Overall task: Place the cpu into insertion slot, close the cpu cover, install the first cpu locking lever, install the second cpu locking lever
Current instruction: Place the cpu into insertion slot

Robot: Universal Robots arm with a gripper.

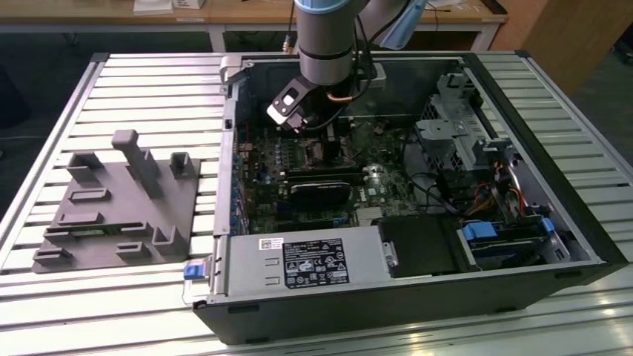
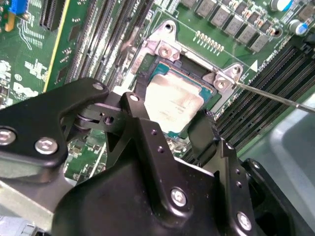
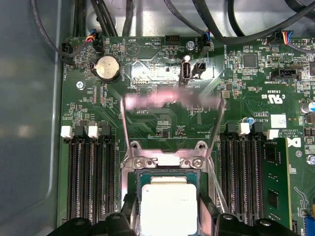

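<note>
One cpu (image 3: 167, 201) sits in the insertion slot (image 3: 166, 161), just beneath the end effector (image 2: 171, 112).

Open computer case (image 1: 396, 297) on slatted table (image 1: 148, 89), arm (image 1: 327, 37) inside, grey fixture (image 1: 118, 208) beside

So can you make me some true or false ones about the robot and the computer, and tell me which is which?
1. The cpu lies in the insertion slot. True.
2. The cpu cover is shut flat over the cpu. False: it is swung up, open, and the cpu's shiny face is bare.
3. The robot's hand is out by the grey holder beside the computer. False: it is down inside the computer case, right at the cpu.
4. A round silver battery sits on the green board. True.
</note>
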